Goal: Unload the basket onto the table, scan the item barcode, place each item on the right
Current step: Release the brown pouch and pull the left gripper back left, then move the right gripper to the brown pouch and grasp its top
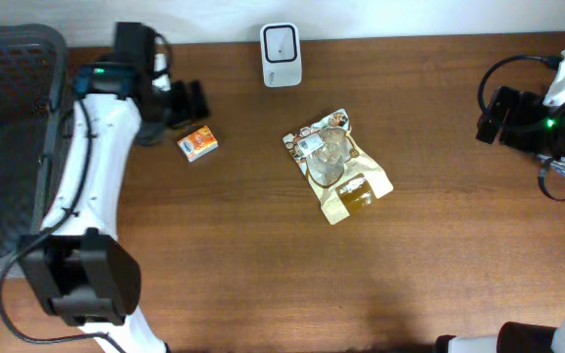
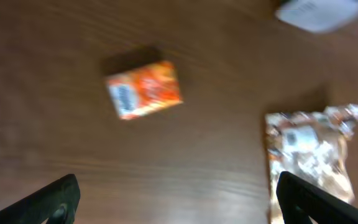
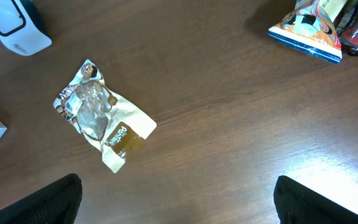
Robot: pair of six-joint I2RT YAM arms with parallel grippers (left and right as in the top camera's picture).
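Neither arm has anything in hand, so no barcode is at the reader now. The white, rounded-box barcode scanner (image 1: 281, 54) stands at the far edge of the brown wooden table (image 1: 263, 275), with nothing in front of it.

The left gripper (image 2: 182, 202) has its jaws spread wide and empty. It hangs just beside the small orange cardboard box (image 1: 196, 144), which lies flat on the wood and apart from the fingers. The right gripper (image 3: 179, 199) is also wide open and holds nothing, parked well off to the right.

Judging by how things lie, the box is the likeliest item in play. Whether it has been scanned the pictures cannot say. At least the crinkly cream-and-brown snack pouch (image 1: 336, 175), at the middle of the table and below the scanner, looks untouched. So most of the job seems left to do: pick up, present the code, set aside.

By count:
- one scanner
- one orange box
- one snack pouch
- one colourful blue-edged packet (image 3: 306, 28), seen best from the right wrist, with a red packet beside it
- one dark mesh basket (image 1: 18, 34) at the left edge

That makes at least four items to scan.
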